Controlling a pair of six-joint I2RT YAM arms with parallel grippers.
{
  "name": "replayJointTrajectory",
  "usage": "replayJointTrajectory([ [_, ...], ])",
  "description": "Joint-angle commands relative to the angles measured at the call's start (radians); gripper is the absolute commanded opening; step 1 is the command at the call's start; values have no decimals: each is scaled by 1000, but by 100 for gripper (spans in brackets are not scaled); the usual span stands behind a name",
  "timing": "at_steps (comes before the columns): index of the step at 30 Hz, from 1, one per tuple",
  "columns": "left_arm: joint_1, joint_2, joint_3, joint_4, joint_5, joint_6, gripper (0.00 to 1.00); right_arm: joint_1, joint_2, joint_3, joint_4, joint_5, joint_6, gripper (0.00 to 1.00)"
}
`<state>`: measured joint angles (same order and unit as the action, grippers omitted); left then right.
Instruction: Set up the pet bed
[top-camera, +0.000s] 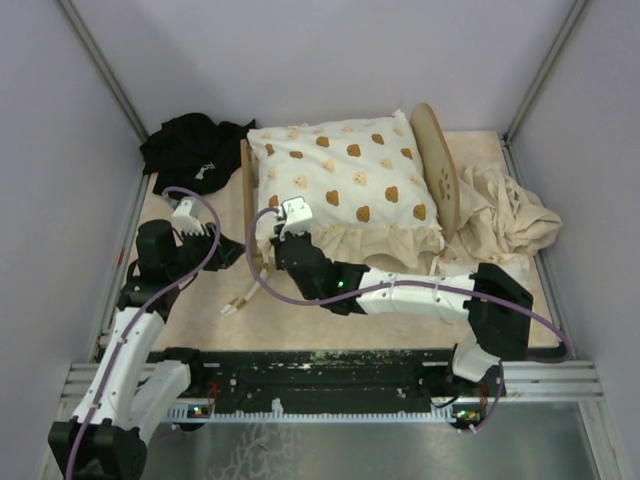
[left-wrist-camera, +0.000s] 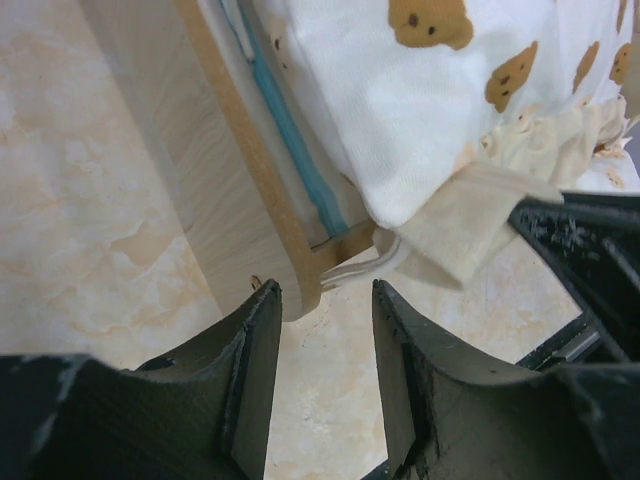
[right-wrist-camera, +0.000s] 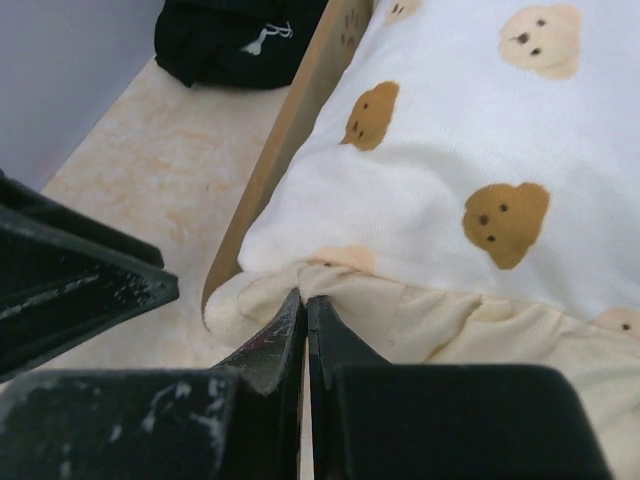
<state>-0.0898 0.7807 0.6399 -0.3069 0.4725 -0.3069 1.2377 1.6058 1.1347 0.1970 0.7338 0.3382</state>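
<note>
Pet bed (top-camera: 438, 165) sits upper centre of top view, cushion (top-camera: 345, 175) on it — right gripper (right-wrist-camera: 305, 305), jaws together at the frill (right-wrist-camera: 420, 315), should tug gently while left gripper (left-wrist-camera: 325, 300), jaws apart, braces frame corner (left-wrist-camera: 298, 285).

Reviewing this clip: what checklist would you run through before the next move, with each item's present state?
1. Right gripper closed at the frill of the cushion: ok.
2. Frill actually caught between its fingers: cannot tell.
3. Left gripper open, nothing between its fingers: ok.
4. Left gripper clear of the pet bed corner: cannot tell, very close.
5. Cushion lying over the mattress: ok, overhanging the near side.
</note>
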Motion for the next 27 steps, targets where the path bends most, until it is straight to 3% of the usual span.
replayJointTrajectory([
  [1,-16,-32,-11,98,58,45,48,-57,-73,51,22,-53,-30,0],
  [7,-97,31,3,132,79,82,48,-126,-97,46,26,-99,-34,0],
  [14,-318,79,-8,153,-141,92,50,-196,-102,26,57,-151,-12,0],
  [27,-410,212,-36,216,-278,107,48,-333,-99,-14,92,-290,82,0],
])
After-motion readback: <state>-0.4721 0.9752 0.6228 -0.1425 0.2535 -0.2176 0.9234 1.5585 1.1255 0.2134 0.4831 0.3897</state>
